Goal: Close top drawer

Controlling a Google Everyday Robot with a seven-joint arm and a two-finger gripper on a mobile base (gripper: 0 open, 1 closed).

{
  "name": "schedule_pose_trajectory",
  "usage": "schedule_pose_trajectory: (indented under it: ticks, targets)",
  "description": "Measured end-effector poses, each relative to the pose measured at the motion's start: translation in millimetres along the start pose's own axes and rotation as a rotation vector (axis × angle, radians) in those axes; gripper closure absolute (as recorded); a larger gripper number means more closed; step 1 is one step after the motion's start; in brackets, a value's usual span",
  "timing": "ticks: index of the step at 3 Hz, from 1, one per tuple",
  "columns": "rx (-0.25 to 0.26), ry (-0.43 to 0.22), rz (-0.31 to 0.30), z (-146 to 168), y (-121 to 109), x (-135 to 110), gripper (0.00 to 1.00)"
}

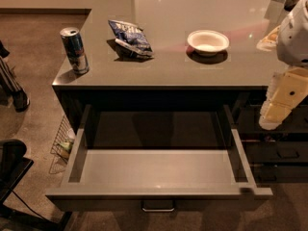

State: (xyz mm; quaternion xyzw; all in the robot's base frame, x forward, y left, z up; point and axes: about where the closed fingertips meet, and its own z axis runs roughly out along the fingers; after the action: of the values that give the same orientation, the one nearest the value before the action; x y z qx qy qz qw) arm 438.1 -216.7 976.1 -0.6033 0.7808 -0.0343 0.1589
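The top drawer [159, 196] stands pulled far out from under the counter. Its lighter grey inner box [159, 165] is empty, and its dark front faces me with a small metal bar pull [158, 207] at the centre. My gripper [273, 119], cream-coloured on a white arm [294, 32], hangs at the right. It is beside the drawer's back right corner, level with the counter's front edge and to the right of the drawer's right side wall [240, 148]. It touches nothing that I can see.
The grey counter [163, 69] holds a drink can [74, 49], a blue chip bag [130, 37] and a white bowl [208, 41]. Another dark drawer front with a pull [288, 153] is at the right. A wire basket [61, 141] and a black chair [12, 170] are on the left.
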Motion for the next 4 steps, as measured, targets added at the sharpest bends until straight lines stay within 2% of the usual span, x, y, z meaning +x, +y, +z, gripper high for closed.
schedule_pose_trajectory:
  ticks: [1, 2, 3, 4]
  targets:
    - [0.0, 0.0, 0.0, 0.0, 0.0, 0.0, 0.0]
    - [0.01, -0.003, 0.0, -1.7, -0.3, -1.0, 0.18]
    - [0.024, -0.026, -0.008, 4.8, 7.8, 1.4, 0.41]
    - [0.032, -0.024, -0.003, 13.5, 24.0, 16.5, 0.64]
